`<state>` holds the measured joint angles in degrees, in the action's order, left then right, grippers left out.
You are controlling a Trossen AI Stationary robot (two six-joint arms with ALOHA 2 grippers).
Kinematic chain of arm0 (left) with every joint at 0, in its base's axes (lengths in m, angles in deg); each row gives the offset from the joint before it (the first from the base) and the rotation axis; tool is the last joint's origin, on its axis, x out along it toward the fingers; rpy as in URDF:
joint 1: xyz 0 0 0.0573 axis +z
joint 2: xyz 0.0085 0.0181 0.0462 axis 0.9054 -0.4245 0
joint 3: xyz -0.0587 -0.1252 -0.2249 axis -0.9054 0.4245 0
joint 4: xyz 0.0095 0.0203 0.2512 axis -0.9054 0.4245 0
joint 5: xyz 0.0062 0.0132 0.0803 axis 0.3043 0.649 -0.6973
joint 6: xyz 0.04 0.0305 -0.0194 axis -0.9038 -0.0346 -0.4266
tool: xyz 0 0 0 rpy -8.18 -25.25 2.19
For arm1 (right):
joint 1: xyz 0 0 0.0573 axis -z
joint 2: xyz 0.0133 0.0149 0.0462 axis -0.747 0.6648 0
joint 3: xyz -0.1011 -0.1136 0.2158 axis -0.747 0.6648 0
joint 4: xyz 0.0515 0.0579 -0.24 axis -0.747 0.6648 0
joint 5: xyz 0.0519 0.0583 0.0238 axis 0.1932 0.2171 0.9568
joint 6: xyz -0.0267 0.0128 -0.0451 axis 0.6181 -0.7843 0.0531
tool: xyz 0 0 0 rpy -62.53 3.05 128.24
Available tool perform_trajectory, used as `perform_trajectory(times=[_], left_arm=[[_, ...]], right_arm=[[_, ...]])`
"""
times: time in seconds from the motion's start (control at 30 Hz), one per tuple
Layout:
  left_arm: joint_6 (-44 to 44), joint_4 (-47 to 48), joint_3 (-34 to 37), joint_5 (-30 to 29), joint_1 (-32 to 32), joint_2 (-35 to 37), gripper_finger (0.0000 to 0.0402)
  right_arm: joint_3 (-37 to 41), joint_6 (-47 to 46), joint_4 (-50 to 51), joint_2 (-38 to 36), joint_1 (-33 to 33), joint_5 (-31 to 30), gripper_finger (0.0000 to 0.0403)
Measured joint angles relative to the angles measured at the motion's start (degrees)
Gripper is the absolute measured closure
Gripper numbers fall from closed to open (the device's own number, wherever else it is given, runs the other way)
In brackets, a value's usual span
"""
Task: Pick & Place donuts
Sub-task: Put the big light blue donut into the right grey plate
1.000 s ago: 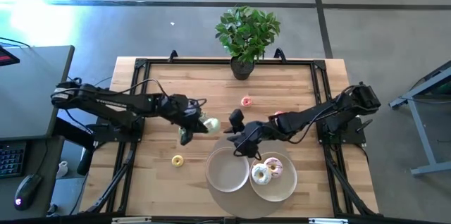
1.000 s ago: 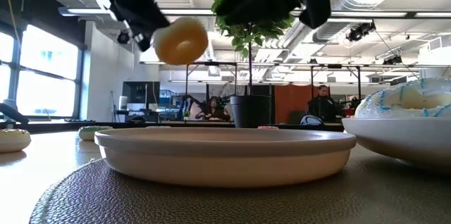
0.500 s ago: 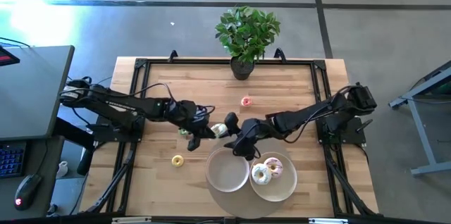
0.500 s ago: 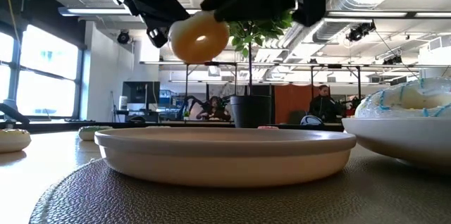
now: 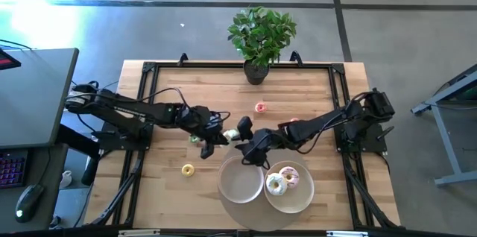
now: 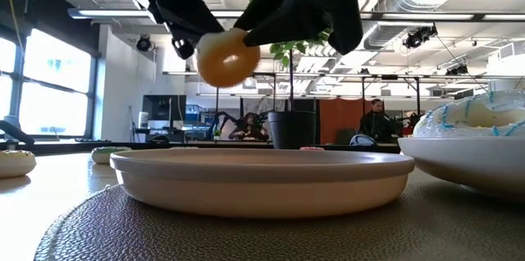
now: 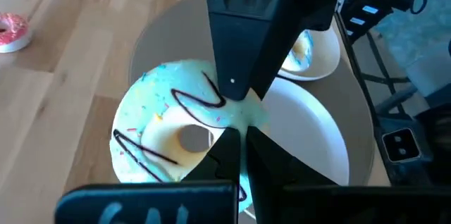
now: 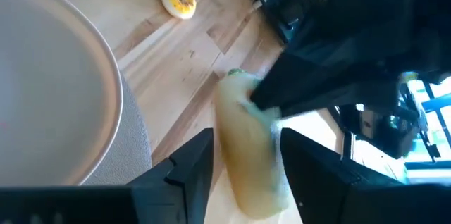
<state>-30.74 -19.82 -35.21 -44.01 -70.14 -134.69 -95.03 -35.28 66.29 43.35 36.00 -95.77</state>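
Observation:
A larger donut with pale green icing and dark lines (image 5: 232, 133) (image 6: 223, 57) (image 7: 162, 139) (image 8: 246, 150) is in the air near the far rim of the empty white bowl (image 5: 240, 181). My left gripper (image 5: 222, 134) (image 7: 232, 115) reaches in from the table's left and is shut on it. My right gripper (image 5: 242, 134) (image 8: 246, 160) comes from the right and is open. Its two fingers stand on either side of the same donut, and I cannot tell whether they touch it. Two more iced donuts lie in the second bowl (image 5: 298, 196). My left gripper pinches the donut's ring (image 7: 222, 108) between its two fingers, on the side beside the hole. The fingers slant down from the table's left. The donut is lifted clear and stands tilted on edge; its plain underside faces the low camera.
A tiny yellow donut (image 5: 187, 169), a tiny green one (image 5: 195, 139) and a tiny pink one (image 5: 260, 106) lie on the wood. Both bowls sit on a round mat (image 5: 250, 213) at the near edge. A potted plant (image 5: 257, 69) stands at the far edge.
My left gripper has carried the donut toward the table's right, up to the empty bowl's far rim. My right gripper has moved a little toward the left and now has its fingers around the donut.

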Motion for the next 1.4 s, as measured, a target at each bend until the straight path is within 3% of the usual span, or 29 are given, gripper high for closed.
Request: perform_trajectory(times=[0.37, 0.6, 0.83, 1.07, 1.27, 1.4], left_arm=[[-0.2, -3.0, 0.02, 0.49, -0.02, -0.12, 0.0398], [-1.19, -2.71, 0.02, -1.07, -0.07, -0.12, 0.0394], [-3.72, -2.94, 0.09, -3.01, -0.05, -1.62, 0.0325], [-3.7, -2.73, 0.11, -11.55, -0.04, -1.58, 0.0243], [-3.69, -2.37, 0.11, -15.84, -0.02, -1.58, 0.0228], [-4.16, -2.37, 0.11, -16.34, -0.02, -1.58, 0.0229]], right_arm=[[0.0, 0.08, 0.72, 0.09, 0.94, -0.1, 0.0229], [0.0, -0.02, 1.03, 0.09, 1.0, 0.09, 0.0278], [0.0, -0.75, 4.58, 0.09, 0.99, 0.16, 0.0332], [0.0, -6.72, 11.43, 0.04, 0.27, -1.05, 0.0368], [0.0, -14.68, 25.94, -3.78, -6.87, -15.49, 0.0372], [0.0, -25.54, 34.53, -8.01, -13.04, -10.5, 0.0365]])
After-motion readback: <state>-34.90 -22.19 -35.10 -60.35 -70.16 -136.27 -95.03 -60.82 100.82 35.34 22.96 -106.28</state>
